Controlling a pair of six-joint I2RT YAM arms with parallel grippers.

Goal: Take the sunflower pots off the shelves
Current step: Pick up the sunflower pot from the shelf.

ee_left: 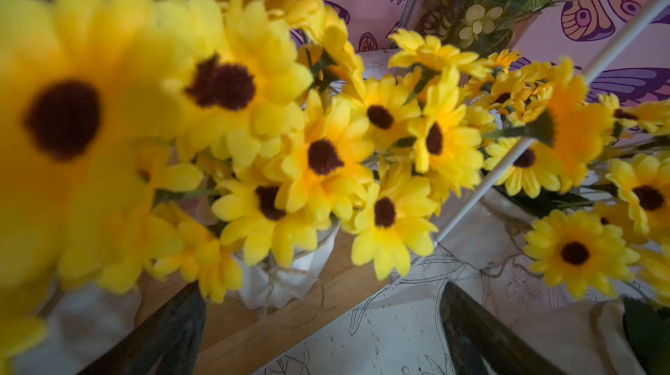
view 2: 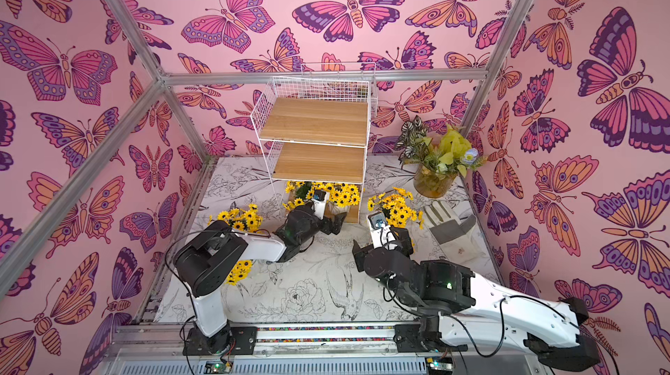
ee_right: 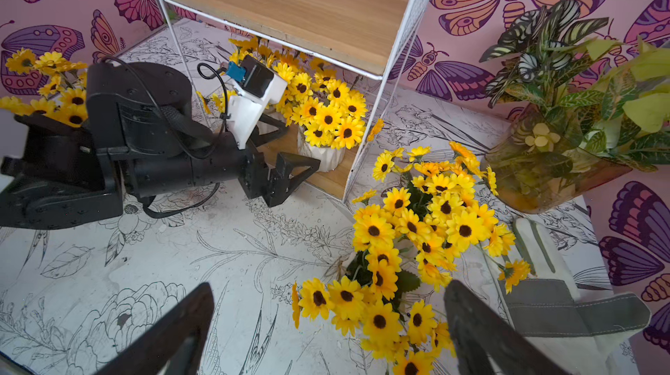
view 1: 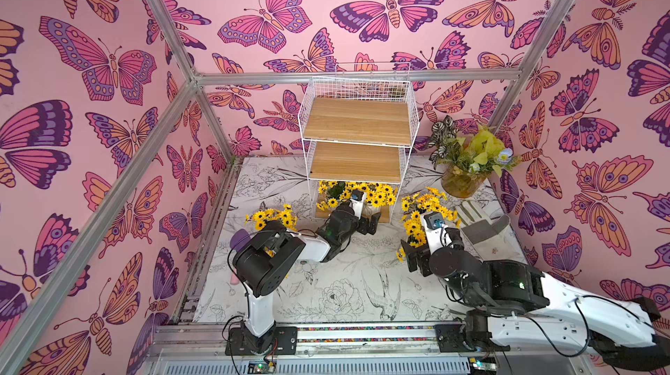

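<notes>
Left tool point(ee_right: 304, 145): spread wide and empty, held low at the bottom board of the shelves point(view 1: 357, 119). The nearest white ribbed pot point(ee_right: 321, 155) stands just ahead of its fingertips, not yet between them.
Why from the side: the board above leaves little headroom, and the blooms hide the pot's body from above, so a low approach looks sensible.
Right tool point(ee_right: 330, 288): released and carrying nothing, hovering over the right-hand bunches point(view 1: 427, 210), which stand on the bench point(view 1: 326, 293) beside the rack.
On the shelf: apparently two pots on the bottom board. The second pot point(ee_left: 72, 319) stands close by the first, their flowers touching.
Off the shelf: besides the right-hand bunches, a left-hand bunch point(view 1: 270, 216) and a bunch half hidden under the left arm point(view 2: 239, 271).
Upper boards: both bare.
Not wanted: the amber glass vase point(view 1: 462, 181) and a work glove point(view 1: 478, 221) near it.
Risk: the mingled blooms may drag the neighbour along.
</notes>
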